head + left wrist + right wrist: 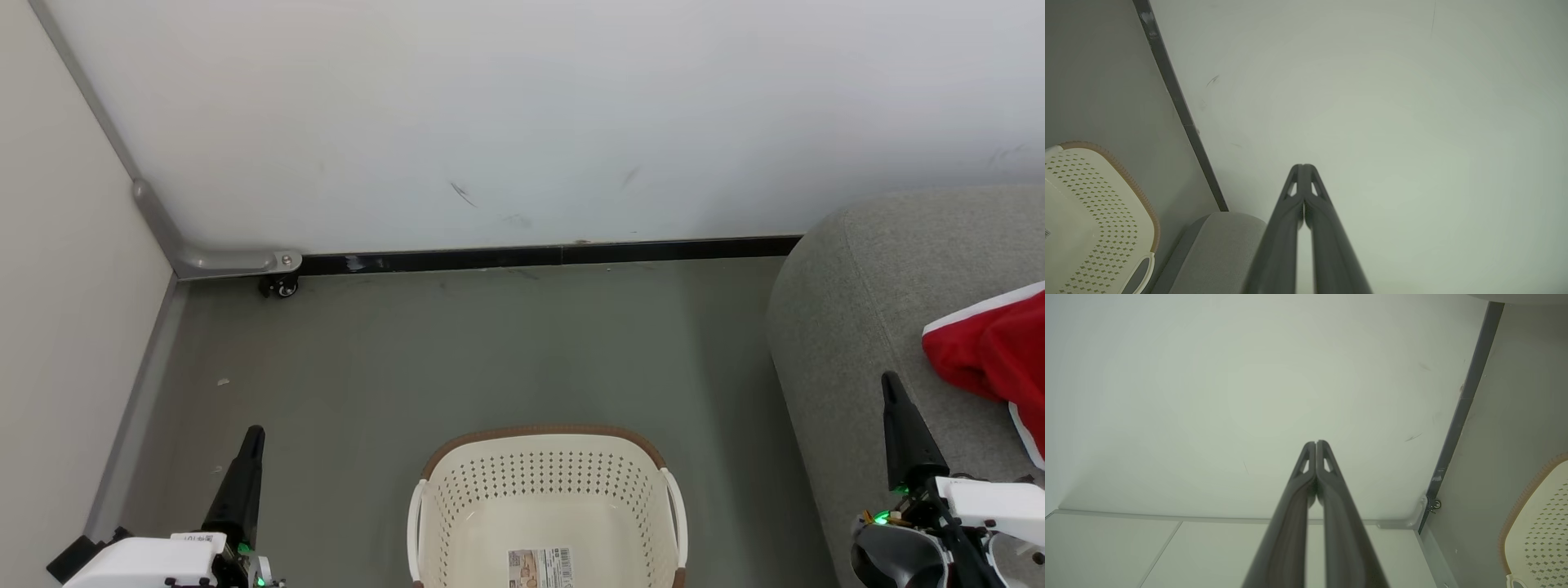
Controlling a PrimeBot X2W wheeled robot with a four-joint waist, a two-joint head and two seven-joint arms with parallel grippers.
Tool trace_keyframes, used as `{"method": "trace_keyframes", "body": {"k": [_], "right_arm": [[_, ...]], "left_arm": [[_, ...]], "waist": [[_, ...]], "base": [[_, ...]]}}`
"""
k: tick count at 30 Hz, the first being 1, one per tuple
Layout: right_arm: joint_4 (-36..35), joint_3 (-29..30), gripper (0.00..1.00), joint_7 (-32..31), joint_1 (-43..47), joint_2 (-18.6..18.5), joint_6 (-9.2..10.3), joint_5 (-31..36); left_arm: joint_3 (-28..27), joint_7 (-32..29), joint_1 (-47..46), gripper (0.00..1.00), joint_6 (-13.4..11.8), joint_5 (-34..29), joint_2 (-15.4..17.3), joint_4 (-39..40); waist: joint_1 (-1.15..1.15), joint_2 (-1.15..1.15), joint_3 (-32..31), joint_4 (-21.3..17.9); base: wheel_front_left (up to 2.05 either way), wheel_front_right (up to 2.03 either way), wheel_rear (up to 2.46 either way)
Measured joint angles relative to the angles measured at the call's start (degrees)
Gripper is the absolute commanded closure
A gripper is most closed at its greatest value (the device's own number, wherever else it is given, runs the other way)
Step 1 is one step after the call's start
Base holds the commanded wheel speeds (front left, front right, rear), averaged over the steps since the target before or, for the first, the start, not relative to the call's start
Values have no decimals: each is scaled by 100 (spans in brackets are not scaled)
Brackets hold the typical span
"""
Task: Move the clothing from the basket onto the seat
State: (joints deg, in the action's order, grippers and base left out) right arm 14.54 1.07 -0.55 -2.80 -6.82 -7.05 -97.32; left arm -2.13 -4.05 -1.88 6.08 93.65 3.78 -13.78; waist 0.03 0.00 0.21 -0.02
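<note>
A cream basket (547,478) with a brown rim stands on the grey floor (490,351), its near end cut off by the head view's bottom edge; its bare bottom shows a label sticker (540,569). Open floor runs from the far rim to the black skirting (555,255). Near the basket's right side rises the grey seat (857,327), rounded at its edge. Red clothing (992,347) with white trim lies on it, cut off at the right, so whether it is one garment or two cannot be told. The left tool (253,433) is over the floor left of the basket, closed and empty. The right tool (890,384) is over the seat's front, closed, apart from the clothing.
</note>
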Motion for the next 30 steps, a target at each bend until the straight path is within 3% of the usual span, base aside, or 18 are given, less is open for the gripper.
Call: {"method": "trace_keyframes", "body": {"k": [30], "right_arm": [[29, 32, 100, -46, -1, 2, 0, 2]], "left_arm": [[-19, -23, -72, 100, 55, 0, -4, -149]], "waist": [[-2, 0, -3, 1]], "base": [[0, 0, 0]]}}
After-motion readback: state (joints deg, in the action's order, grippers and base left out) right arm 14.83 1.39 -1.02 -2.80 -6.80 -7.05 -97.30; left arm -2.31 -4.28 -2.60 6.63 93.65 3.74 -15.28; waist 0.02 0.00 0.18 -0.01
